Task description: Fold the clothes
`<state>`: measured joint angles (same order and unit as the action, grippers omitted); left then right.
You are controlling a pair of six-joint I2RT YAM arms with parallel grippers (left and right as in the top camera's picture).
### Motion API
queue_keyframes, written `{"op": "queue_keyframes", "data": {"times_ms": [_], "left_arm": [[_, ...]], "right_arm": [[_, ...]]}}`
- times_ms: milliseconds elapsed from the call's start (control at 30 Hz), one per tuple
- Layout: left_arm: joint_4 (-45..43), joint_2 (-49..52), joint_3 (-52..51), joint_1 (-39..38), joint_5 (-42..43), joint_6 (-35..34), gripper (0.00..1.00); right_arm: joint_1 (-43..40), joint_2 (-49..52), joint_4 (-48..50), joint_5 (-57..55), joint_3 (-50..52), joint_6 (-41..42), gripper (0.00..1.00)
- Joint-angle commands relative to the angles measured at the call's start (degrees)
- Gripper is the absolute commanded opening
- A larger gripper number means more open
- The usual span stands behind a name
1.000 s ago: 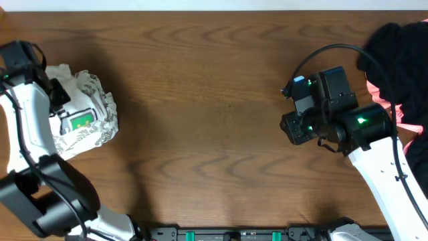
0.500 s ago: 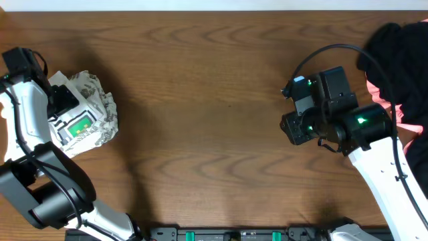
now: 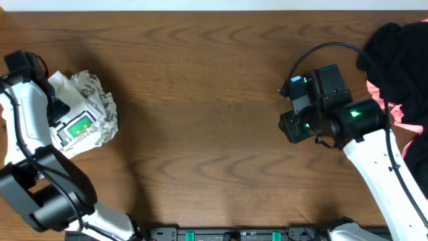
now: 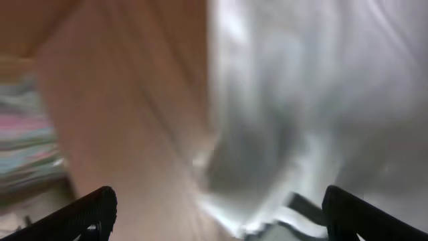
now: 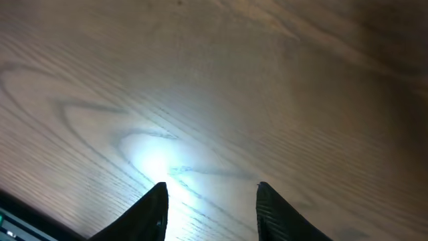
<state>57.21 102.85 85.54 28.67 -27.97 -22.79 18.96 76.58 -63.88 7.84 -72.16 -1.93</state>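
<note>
One worktop point(image 3: 214, 100) carries two heaps of clothes. The heap at the worktop's left edge counts two pieces: one white shirt point(image 3: 67, 132) bearing one green print point(image 3: 81, 126), and one leaf-print garment point(image 3: 95, 94). The heap at the worktop's right edge shows two colours: one black garment point(image 3: 401, 53) and one coral-pink garment point(image 3: 406, 119). Two arms reach over the worktop, each with one end effector: the left end effector point(image 4: 221, 214) and the right end effector point(image 5: 210, 201).

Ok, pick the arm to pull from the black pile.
Likely right: the right gripper, open, is near the black and coral-pink clothes pile; the left gripper is across at the folded white T-shirt.
</note>
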Motion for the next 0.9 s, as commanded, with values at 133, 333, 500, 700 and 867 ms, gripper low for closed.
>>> {"op": "queue_keyframes", "data": {"times_ms": [133,333,500,700,867], "left_arm": [[-6.4,-5.99,0.96,-3.08,-18.05,0.39,0.98],[-16.13,-3.3,0.94,-3.3,-20.24,7.98,0.78],[-17.9,0.13,0.94,-2.14,-24.17,8.85,0.63],[-17.46,6.03,0.94,-0.15,-23.96,8.79,0.58],[-18.4,11.26,0.94,0.09,-20.59,8.81,0.59]], "right_arm": [[-0.31,1.44,0.07,-0.33,-0.04,-0.46,0.39],[-0.31,1.44,-0.28,-0.33,-0.04,-0.46,0.39],[-0.26,1.44,-0.28,-0.33,-0.04,-0.46,0.39],[-0.26,1.44,-0.31,-0.31,-0.04,-0.17,0.39],[-0.26,1.44,-0.42,-0.31,-0.04,0.26,0.39]]}}
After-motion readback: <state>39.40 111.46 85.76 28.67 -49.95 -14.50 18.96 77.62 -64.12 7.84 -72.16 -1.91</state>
